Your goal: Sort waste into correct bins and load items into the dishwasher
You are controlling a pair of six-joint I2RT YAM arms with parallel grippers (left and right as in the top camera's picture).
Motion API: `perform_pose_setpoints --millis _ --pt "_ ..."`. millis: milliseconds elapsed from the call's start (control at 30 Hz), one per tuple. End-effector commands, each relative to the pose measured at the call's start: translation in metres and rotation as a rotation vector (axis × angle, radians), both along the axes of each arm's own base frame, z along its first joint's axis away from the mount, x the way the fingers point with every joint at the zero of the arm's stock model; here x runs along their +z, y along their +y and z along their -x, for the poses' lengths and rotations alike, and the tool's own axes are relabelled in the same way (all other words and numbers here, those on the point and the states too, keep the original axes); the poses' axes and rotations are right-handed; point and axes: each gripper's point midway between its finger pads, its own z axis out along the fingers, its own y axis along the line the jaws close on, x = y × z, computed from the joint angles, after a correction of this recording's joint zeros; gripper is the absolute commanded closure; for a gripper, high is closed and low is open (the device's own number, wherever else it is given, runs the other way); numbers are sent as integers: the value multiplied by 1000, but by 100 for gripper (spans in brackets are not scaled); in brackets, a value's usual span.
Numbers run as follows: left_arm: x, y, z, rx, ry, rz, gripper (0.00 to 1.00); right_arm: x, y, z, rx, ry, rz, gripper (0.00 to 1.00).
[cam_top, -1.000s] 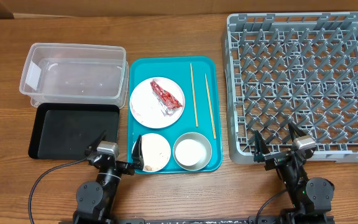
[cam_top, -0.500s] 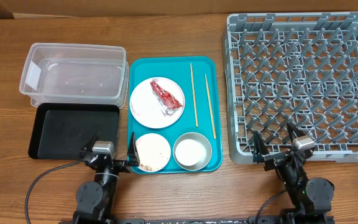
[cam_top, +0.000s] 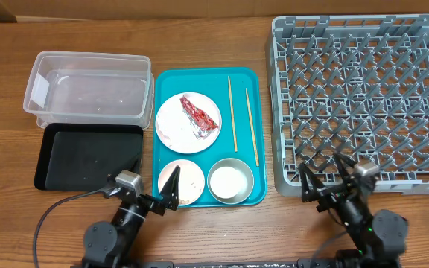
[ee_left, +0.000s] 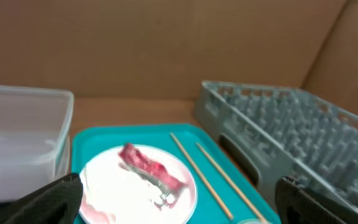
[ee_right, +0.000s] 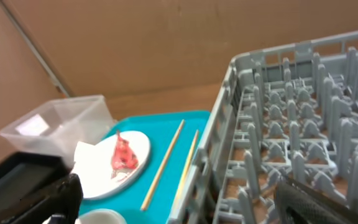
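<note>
Here's the crumpled red-and-silver foil wrapper (cam_top: pixel 199 117), lying on the right half of the round white plate (cam_top: pixel 171 128), and that plate sits at the far left of the teal tray (cam_top: pixel 243 74) in the middle of the bench (cam_top: pixel 199 37). Just right of the plate, two wooden chopsticks (cam_top: pixel 231 112) lie side by side, slightly apart, running near to far along the tray. On the near side of the tray, a pale bowl (cam_top: pixel 191 177) and a second bowl (cam_top: pixel 230 182) with a greyish rim sit next to each other. Over on the left, the clear tub (cam_top: pixel 88 85) stands at the far side, with the black tray (cam_top: pixel 80 156) just in front of it, both holding nothing I can make out. On the right, the big grey dish rack (cam_top: pixel 363 97), pegs up, no dishes in it. The left hand (ee_left: pixel 179 186) is spread wide and holds nothing, over the near edge of the tray, one finger crossing the pale bowl's near-left rim from overhead; touching or not, can't tell. The right hand (cam_top: pixel 325 179) is also spread wide and holds nothing, at the rack's near edge.
</note>
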Motion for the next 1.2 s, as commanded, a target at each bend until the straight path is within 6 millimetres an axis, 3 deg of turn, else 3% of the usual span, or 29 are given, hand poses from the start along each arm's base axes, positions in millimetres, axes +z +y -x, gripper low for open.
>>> perform_pose_setpoints --millis 0,67,167,233,400,533,600,667,800,933,1067,1100,1133,1167 --pt "53 -3 13 -33 -5 10 0 70 2 18 19 -68 -27 0" --pt "59 -3 13 -35 97 -8 0 87 2 23 19 -5 -24 0" --pt "59 -10 9 -68 306 -40 0 96 2 20 17 165 -18 0" --pt "62 -20 6 -125 441 -48 0 94 3 15 17 304 -6 0" --pt "91 -46 -7 -259 644 -19 0 84 4 -4 18 601 1 0" --pt "111 -88 -13 -515 712 102 0 71 15 -13 75 768 -27 0" --pt "97 -97 -15 -547 767 87 10 69 21 -16 106 795 -44 0" --pt "29 -97 -17 -398 977 -114 15 68 22 -20 111 797 -48 0" --pt "-33 -96 -17 -234 1125 -352 20 74 22 -20 111 766 -50 0" --pt "-77 -125 -15 -283 1198 -455 34 75 22 -19 112 760 -50 0" --pt "-114 -139 -11 -305 1275 -526 49 73 21 -17 111 775 -49 0" --pt "-122 -140 -10 -304 1296 -538 57 73 21 -16 111 779 -50 0" --pt "-132 -140 -9 -301 1328 -554 77 72 21 -16 111 781 -50 0" --pt "-134 -140 -9 -299 1333 -556 83 72 21 -16 111 782 -50 0"
